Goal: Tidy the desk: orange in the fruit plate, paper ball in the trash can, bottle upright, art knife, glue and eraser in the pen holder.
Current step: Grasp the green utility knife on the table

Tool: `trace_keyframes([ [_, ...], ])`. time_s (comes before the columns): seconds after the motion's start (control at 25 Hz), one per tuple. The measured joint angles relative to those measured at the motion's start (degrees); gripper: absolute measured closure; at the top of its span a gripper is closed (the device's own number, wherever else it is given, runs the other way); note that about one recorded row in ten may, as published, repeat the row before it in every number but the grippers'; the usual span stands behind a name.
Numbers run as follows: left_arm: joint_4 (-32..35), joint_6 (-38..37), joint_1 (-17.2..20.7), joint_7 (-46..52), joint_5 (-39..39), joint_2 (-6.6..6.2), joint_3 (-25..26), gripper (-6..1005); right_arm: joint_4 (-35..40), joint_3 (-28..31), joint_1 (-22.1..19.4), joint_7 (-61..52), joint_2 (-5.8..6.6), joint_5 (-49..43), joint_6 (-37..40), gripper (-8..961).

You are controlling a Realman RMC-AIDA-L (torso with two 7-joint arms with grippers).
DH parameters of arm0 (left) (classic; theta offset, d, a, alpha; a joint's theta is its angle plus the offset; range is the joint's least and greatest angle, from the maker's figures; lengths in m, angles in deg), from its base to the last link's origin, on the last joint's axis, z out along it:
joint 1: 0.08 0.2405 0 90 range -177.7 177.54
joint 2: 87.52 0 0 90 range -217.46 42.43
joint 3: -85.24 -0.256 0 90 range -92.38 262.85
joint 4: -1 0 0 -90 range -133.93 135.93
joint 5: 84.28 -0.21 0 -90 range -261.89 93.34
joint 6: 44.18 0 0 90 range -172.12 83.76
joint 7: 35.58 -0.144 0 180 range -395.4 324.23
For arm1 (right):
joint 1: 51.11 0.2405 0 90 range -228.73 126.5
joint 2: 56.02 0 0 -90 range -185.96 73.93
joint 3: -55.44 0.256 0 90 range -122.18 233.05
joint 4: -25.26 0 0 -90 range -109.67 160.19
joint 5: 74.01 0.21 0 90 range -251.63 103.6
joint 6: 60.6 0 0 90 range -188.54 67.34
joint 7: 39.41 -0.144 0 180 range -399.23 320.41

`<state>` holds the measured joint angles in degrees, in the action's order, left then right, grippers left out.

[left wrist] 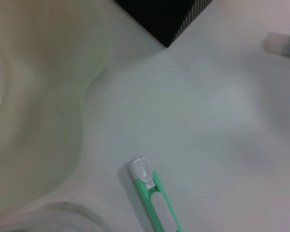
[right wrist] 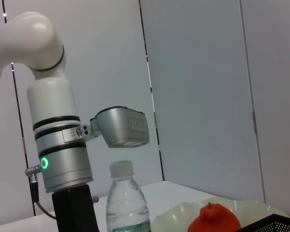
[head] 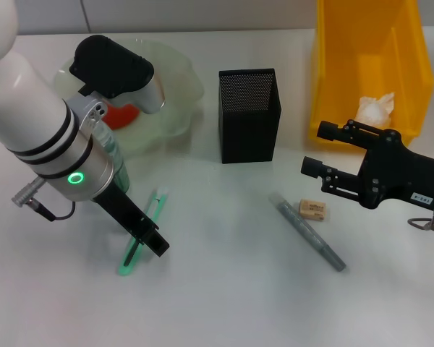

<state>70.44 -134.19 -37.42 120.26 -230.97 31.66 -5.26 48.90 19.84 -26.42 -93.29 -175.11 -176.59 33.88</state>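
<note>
White left arm slanting down over green art knife [head: 141, 235]

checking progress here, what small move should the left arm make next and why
Probably close on the art knife: the left gripper sits low right over it, and the orange, paper ball and upright bottle look done.

Orange [head: 121, 114] in plate [head: 175, 87], L of pen holder [head: 249, 116]; eraser [head: 312, 210] beside glue [head: 309, 233]
</note>
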Motion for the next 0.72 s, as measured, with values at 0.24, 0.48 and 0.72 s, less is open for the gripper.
trace_keyframes([
  [0.24, -0.49, 0.39, -0.09, 0.05, 0.0, 0.0, -0.3, 319, 0.0, 0.0, 0.05, 0.0, 0.0, 0.01, -0.23, 266],
  [0.48, -1.4, 0.62, -0.59, 0.07, -0.07, 0.0, -0.38, 319, 0.0, 0.0, 0.13, 0.0, 0.0, 0.01, -0.62, 266],
  [0.72, -2.22, 1.18, -0.77, 0.04, -0.09, 0.0, -0.48, 318, 0.0, 0.0, 0.17, 0.0, 0.0, 0.01, -0.62, 267],
])
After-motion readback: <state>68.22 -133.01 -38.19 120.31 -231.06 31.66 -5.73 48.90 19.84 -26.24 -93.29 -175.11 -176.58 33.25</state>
